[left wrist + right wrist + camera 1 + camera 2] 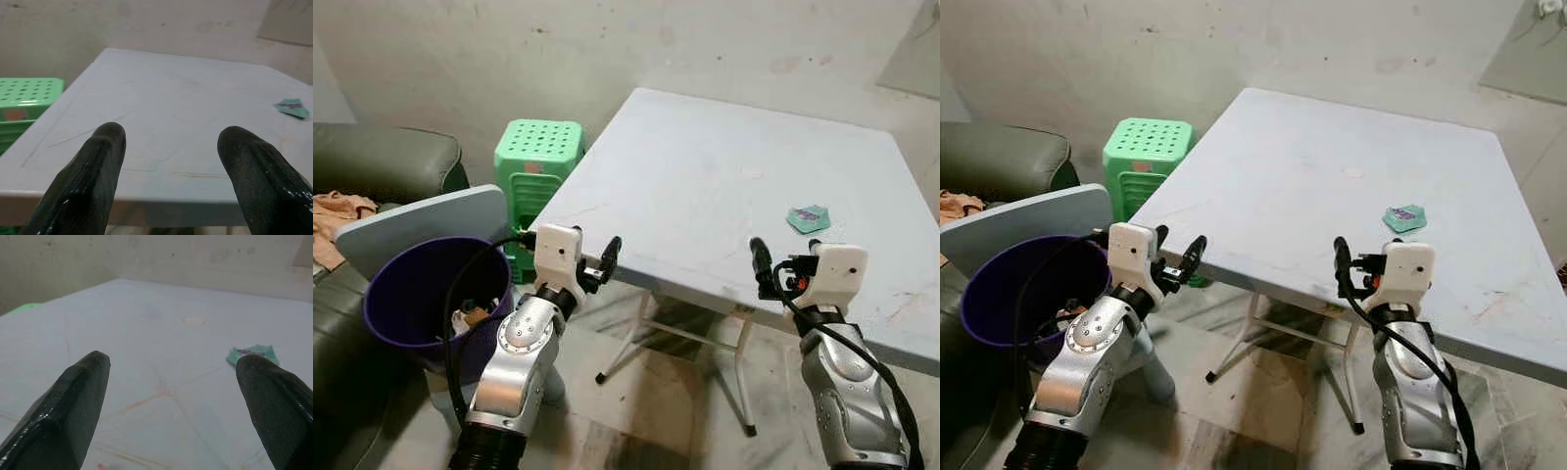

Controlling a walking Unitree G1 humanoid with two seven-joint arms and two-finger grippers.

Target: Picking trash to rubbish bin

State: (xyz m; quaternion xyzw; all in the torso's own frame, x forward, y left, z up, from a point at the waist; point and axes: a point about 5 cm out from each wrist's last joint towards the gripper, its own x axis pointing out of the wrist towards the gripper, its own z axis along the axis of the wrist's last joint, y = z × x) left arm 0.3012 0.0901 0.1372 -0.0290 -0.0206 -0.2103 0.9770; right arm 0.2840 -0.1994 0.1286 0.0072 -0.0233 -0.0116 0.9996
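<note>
Beside the table [705,186], purple bin [406,294] holds what looks like trash; both jaws apart.

**A bare corner room with a folding table, a sofa and a green stool**

A pale, stained plaster wall [607,49] closes the back of the room. In front of it stands a square, light grey table [705,186] on white folding metal legs [636,343], its top scuffed and marked. A stack of green plastic stools [536,166] with a perforated seat sits just beside the table's left edge, against the wall. Further left is a dark green leather sofa [382,162] with a peach cloth [337,211] lying on it. The floor [675,411] is worn, mottled tile. The light is soft and even.
</note>
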